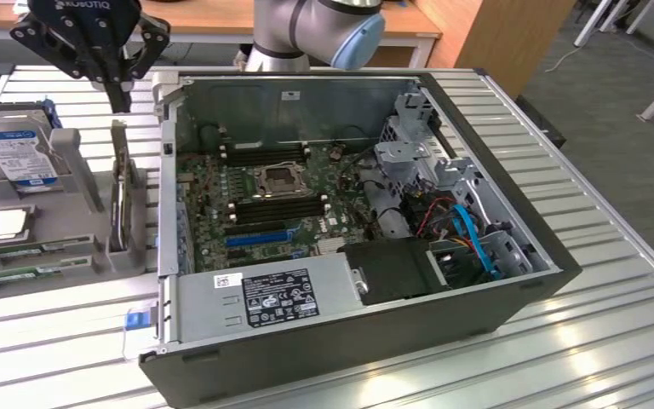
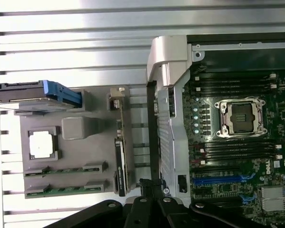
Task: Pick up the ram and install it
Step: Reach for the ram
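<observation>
Approach to the pick is, by my reading, the step in hand: no stick is in the grasp and none sits in the computer. The fingers (image 1: 120,98) are pressed together with nothing between them. They hang above the table (image 1: 599,341) at about twelve o'clock from the grey holder (image 1: 77,170). In the exterior view the holder lies at nine o'clock from the open case (image 1: 395,341).

The ram (image 2: 64,169) stands on edge at the holder's six o'clock end, with a second green stick (image 2: 61,191) just beside it in its own slot. A thin board (image 1: 123,187) stands on edge along the holder's three o'clock side, roughly in line below the fingers. Whether it is a third stick I cannot tell.

A grasp from here would call for the fingers to spread first, line up across a stick's thin edge and come down square, so the faces are pinched rather than knocked. Seating would want the stick parallel to a slot and pressed evenly at both ends.

Count:
- one arm (image 1: 316,25), one case and one holder
- one hard drive (image 1: 14,153) and one square processor chip (image 1: 6,224)
- two green sticks and one board, all on edge
- one empty socket (image 1: 276,179)
- one power supply (image 1: 265,298)
- two banks of memory slots (image 1: 265,153), one at twelve o'clock from the socket and one at six, both seemingly empty
</observation>
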`<action>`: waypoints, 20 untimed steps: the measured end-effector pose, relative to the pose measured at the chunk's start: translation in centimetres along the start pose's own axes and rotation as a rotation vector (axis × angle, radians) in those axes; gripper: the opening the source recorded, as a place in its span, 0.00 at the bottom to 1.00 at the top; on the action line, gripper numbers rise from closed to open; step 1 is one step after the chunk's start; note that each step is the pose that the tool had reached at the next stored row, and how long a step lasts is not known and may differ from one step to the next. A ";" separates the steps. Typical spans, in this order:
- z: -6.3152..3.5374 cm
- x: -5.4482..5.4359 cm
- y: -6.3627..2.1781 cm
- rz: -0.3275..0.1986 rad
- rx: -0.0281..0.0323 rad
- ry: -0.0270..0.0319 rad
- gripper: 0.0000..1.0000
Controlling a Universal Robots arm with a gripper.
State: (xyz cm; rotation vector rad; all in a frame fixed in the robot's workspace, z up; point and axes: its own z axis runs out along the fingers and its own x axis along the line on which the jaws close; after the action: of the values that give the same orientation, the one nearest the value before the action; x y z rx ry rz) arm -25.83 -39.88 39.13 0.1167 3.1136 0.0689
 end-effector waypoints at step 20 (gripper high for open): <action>0.01 3.8 -0.26 0.000 0.0000 0.0000 0.10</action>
State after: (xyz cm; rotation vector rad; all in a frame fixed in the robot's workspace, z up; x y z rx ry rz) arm -29.62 -39.85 39.02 0.1165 3.1136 0.0689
